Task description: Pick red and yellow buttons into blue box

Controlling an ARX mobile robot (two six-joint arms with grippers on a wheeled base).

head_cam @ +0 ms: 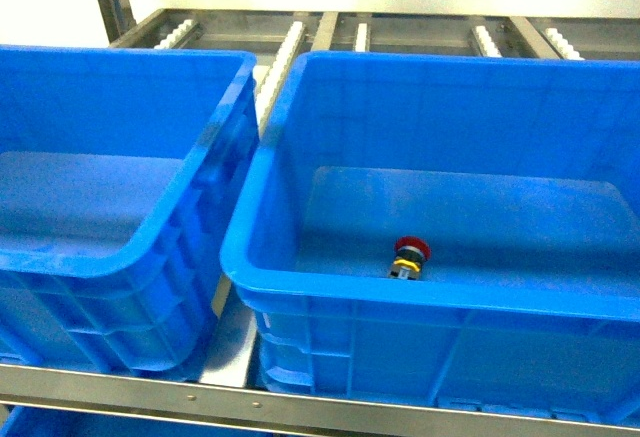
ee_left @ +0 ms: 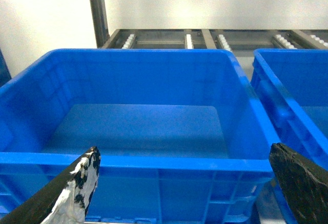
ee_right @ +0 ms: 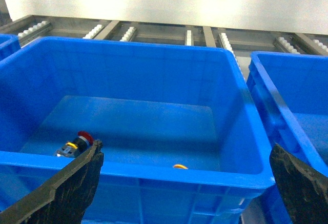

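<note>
1. On the far left of the head view sits a big deep blue plastic crate (head_cam: 110, 207). The left wrist view shows nothing inside it. The left gripper (ee_left: 184, 183) hangs just in front of its near wall, with its two dark fingers (ee_left: 77, 183) wide apart and nothing between them.

2. Between the two crates runs a thin gap, and behind them is a metal roller rack with white rollers (head_cam: 290, 42).

3. On the right is a second deep blue plastic crate with a thick rim (head_cam: 420, 292) — this one has buttons in it. The small push-button with the round red cap on a black-and-silver base (head_cam: 410, 255) lies on its side on the crate floor, close to the near wall.

4. In the right wrist view the red button (ee_right: 77, 143) shows low on the left, just behind the tip of one finger (ee_right: 77, 183). A small bit of yellow (ee_right: 179, 166) peeks over the near rim near the middle — maybe the yellow button, but too little shows to be sure.

5. The right gripper (ee_right: 184, 183) has its fingers spread wide and holds nothing. It stays outside the crate, in front of the near wall, so the red button is past the rim and lower than the fingers.

6. I think the red one is already in a blue crate. To do well now, check the yellow piece first, and lift over the rim before reaching down.
</note>
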